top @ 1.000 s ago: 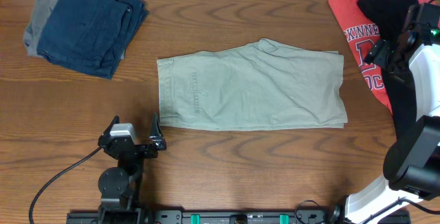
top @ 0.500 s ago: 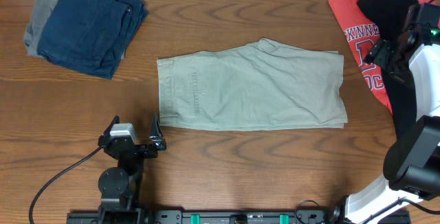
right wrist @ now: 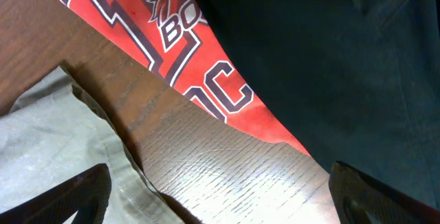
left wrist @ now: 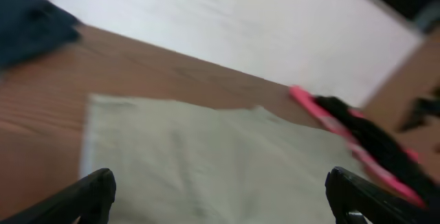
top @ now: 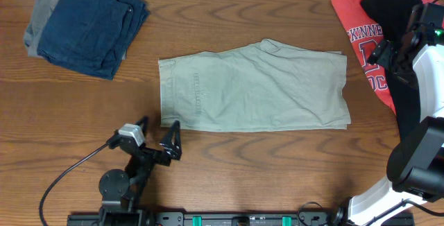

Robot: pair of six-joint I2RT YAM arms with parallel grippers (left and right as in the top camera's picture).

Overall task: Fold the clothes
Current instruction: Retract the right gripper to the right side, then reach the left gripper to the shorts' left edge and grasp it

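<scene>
Tan khaki cotton trousers (top: 253, 87), folded into a flat rectangle, lying mid-table. Just below their left near corner: left gripper (top: 157, 132), jaws spread wide, holding nothing. Beyond their right edge, over a red white-printed T-shirt (top: 361, 28) and black trousers (top: 388, 4): right gripper (right wrist: 220, 196), likewise wide open and empty. Well apart, up-left of the khakis: folded navy and grey garments (top: 87, 21). Probably another fold due. Approach low at the corner, pinch all layers together, lift slightly, carry across, match edges without dragging.

Khaki trousers (left wrist: 206, 148) before my left gripper (left wrist: 223, 196)
Blurred view: fingers (left wrist: 93, 193) wide apart, trousers flat on the table (left wrist: 137, 66).
</scene>
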